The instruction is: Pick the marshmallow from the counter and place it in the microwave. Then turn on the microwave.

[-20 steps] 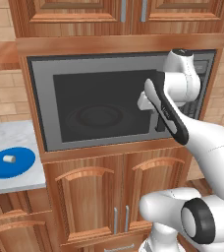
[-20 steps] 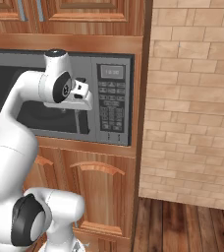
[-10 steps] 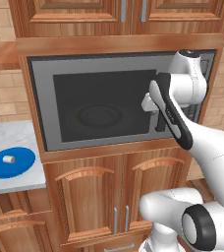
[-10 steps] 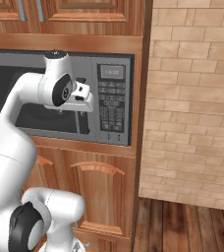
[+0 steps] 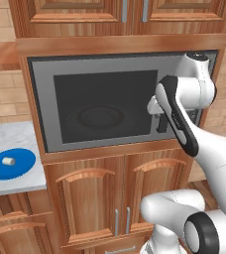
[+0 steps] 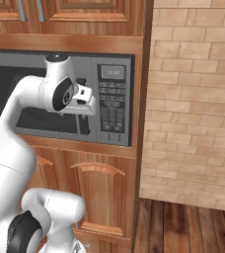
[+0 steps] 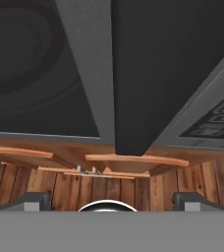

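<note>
A: Why is the gripper [image 7: 111, 199] spread at the microwave [image 5: 105, 106] handle [image 7: 131, 74]?
B: Probably to straddle it, door shut. The marshmallow [image 5: 7, 160] sits on the plate [image 5: 23, 166], near the middle.

This is a rendered home kitchen. A large built-in grey microwave with dark glass door [image 5: 105, 110] sits in brown wooden panelled cabinets [image 5: 120, 191], directly ahead of the jaws. A white-grey veined marble counter [image 5: 6, 149] lies well left of them, a tan brick wall [image 6: 193, 99] right, and wooden plank flooring [image 6: 188, 225] below.
</note>
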